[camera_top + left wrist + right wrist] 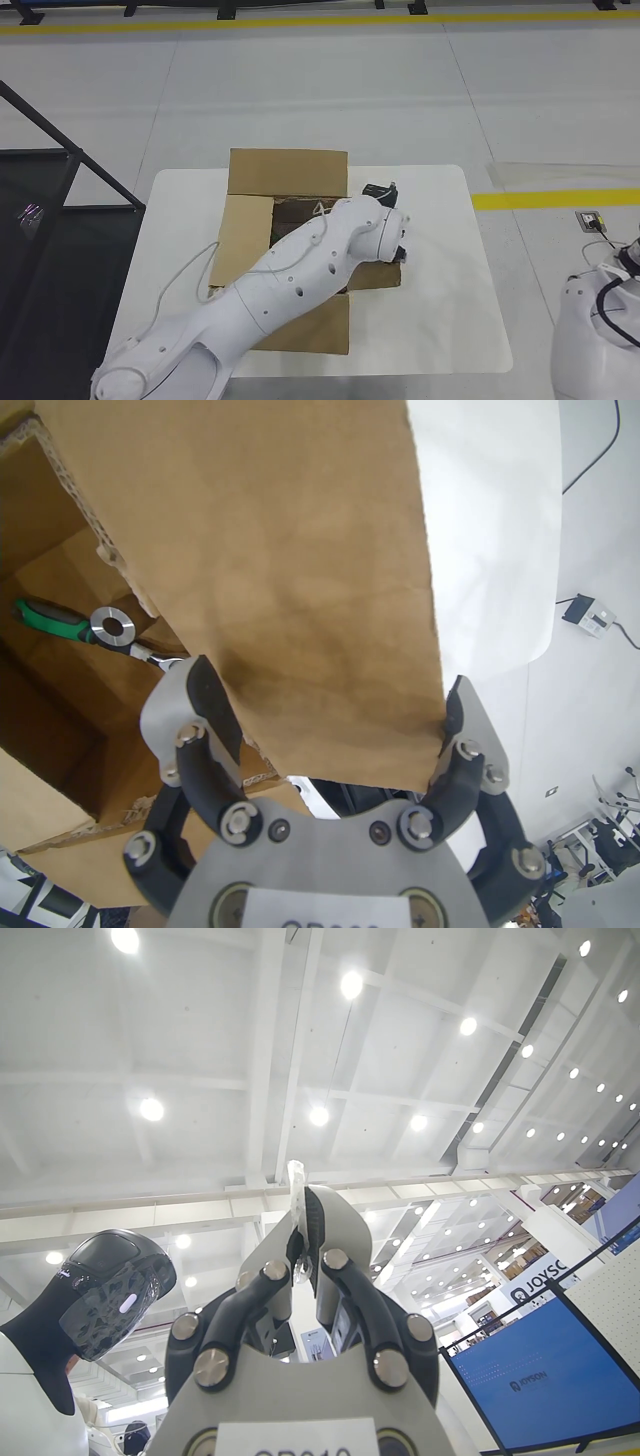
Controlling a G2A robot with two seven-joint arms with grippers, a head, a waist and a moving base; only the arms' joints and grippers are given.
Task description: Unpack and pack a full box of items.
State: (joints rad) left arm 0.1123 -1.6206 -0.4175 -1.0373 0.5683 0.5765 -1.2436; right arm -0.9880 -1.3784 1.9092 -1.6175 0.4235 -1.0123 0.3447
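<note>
Pale grey floor [300, 90], yellow line [320, 20] along the far side, second yellow stripe [555, 199] at right, white round-cornered table [440, 300], black metal frame [40, 250] at left, floor socket box [590, 221] at right, white ceiling [200, 1053] with round lights [351, 984], blue screen [540, 1378]

box [287, 171]: brown cardboard, open, flaps spread, on white table [440, 300]
wrench [50, 622]: green-black handle, lying on box floor
ring [113, 627]: steel, resting across wrench
</note>
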